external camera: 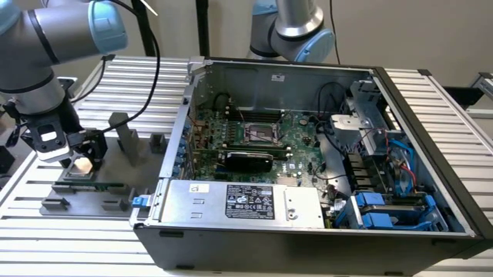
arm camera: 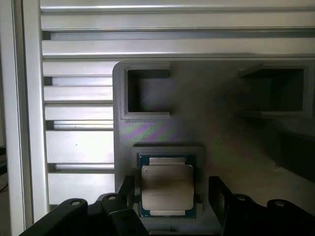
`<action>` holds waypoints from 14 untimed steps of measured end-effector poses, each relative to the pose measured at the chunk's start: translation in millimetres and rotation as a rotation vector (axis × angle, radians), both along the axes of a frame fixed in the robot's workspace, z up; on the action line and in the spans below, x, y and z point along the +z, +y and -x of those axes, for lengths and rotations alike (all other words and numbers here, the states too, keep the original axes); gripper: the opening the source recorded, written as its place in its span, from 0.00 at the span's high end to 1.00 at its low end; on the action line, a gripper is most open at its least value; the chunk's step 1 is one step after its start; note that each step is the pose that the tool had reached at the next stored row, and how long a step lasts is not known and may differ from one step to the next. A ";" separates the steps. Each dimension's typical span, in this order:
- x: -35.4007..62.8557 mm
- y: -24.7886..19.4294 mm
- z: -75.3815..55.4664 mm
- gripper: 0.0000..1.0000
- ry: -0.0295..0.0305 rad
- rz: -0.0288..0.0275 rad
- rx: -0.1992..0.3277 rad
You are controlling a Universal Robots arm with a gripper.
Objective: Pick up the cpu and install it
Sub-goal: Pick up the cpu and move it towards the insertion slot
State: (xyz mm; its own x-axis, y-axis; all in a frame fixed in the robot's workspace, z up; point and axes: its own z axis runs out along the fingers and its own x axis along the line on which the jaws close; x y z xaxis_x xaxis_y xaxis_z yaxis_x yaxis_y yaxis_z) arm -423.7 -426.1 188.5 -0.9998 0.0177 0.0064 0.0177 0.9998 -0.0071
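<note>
Cpu — flat in grey tray recess, between the spread, released fingers of the gripper. Exterior view adds: open computer case — motherboard inside.

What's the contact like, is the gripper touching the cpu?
Apart. In the wrist view the open gripper straddles the cpu, and a strip of the grey holder shows between the chip and the jaw on each side.

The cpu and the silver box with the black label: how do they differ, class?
The cpu is small, flat and square; the silver box is far larger and oblong. The cpu lies in a grey holder outside the computer case; the silver box sits inside it. Both have silvery tops.
</note>
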 end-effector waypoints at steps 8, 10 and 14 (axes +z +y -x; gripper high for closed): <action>-0.5 0.0 1.5 0.38 0.0001 0.0000 0.000; -0.9 0.0 2.0 0.38 0.0000 0.0000 0.000; -1.6 0.0 2.6 0.38 0.0000 0.0000 0.000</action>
